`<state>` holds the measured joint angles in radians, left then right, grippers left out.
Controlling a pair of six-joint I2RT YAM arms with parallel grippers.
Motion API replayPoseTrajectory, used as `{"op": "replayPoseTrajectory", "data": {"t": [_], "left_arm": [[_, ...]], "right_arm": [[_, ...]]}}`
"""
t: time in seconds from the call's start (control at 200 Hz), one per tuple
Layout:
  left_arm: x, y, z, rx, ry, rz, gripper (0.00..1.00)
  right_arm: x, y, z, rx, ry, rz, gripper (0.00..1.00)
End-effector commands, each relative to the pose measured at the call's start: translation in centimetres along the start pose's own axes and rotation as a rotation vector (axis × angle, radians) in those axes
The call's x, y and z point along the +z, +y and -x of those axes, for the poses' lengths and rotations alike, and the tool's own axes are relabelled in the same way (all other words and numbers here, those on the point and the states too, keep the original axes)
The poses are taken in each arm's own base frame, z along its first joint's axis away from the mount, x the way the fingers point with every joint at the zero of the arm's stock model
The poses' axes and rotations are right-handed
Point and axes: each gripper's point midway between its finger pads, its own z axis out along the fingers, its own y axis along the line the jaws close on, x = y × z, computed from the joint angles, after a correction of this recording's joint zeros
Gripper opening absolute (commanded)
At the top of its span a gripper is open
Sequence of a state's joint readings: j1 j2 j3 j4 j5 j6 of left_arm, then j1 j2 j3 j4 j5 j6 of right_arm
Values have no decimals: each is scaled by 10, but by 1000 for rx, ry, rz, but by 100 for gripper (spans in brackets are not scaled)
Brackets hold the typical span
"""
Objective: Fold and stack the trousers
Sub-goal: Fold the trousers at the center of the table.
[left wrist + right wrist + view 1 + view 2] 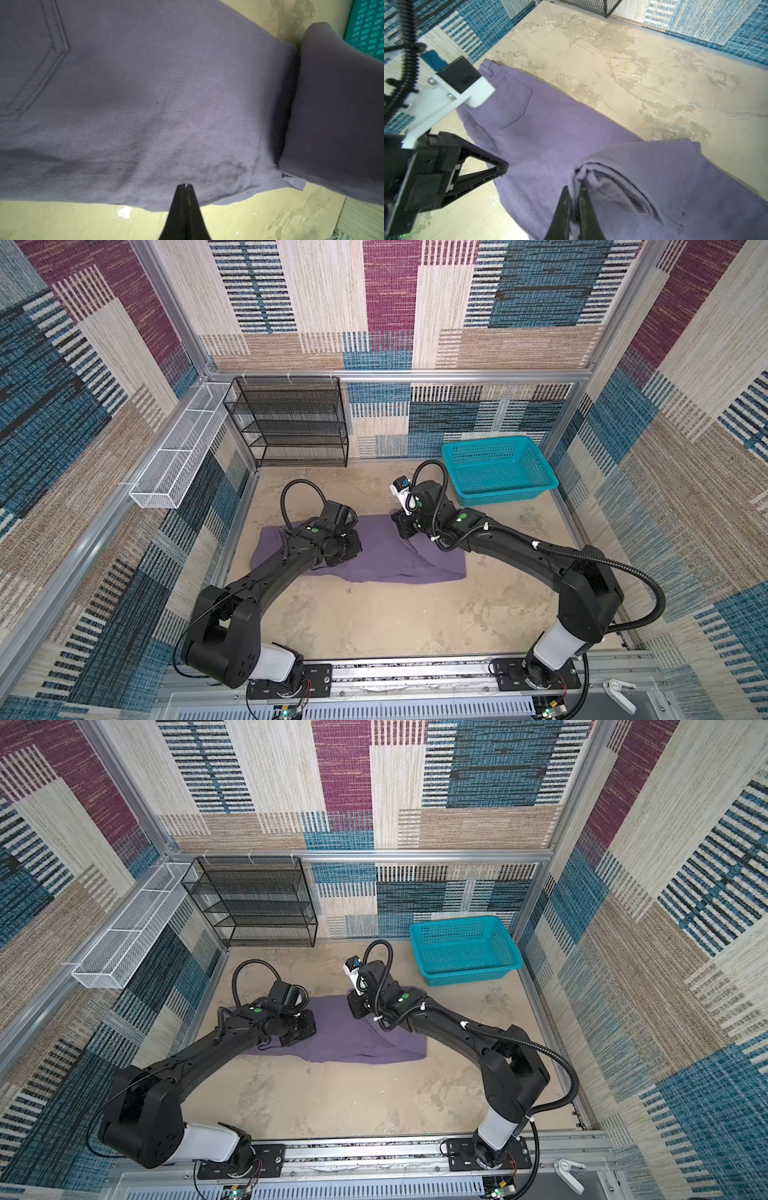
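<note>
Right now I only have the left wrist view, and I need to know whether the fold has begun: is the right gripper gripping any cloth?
Observer: Yes. In the right wrist view the right gripper is shut on a leg end of the trousers that is doubled back over the rest.
Operator: I see only a corner of the teal basket. Is anything in it?
Observer: In both top views the basket stands apart from the trousers, farther back on the right arm's side, and nothing shows inside it.
</note>
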<state>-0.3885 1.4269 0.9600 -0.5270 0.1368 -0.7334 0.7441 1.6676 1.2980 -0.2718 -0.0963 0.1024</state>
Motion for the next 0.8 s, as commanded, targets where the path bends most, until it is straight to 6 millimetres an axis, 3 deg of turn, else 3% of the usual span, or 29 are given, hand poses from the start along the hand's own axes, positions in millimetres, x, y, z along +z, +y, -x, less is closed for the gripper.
{"op": "replayPoseTrajectory", "data": {"t": [0.0, 0.13, 0.421, 0.671, 0.796], "left_arm": [[2, 3, 0, -19, -3, 8, 0], [1, 8, -1, -22, -3, 24, 0], [-1, 18, 0, -34, -6, 50, 0], [-1, 19, 2, -36, -5, 55, 0], [0, 20, 2, -38, -4, 59, 0]], "right_arm": [[0, 24, -2, -53, 9, 142, 0], [8, 39, -23, -40, 64, 224, 0], [21, 72, -50, -83, 125, 325, 0], [17, 88, -50, -100, 125, 387, 0], [27, 93, -68, -114, 185, 383, 0]]}}
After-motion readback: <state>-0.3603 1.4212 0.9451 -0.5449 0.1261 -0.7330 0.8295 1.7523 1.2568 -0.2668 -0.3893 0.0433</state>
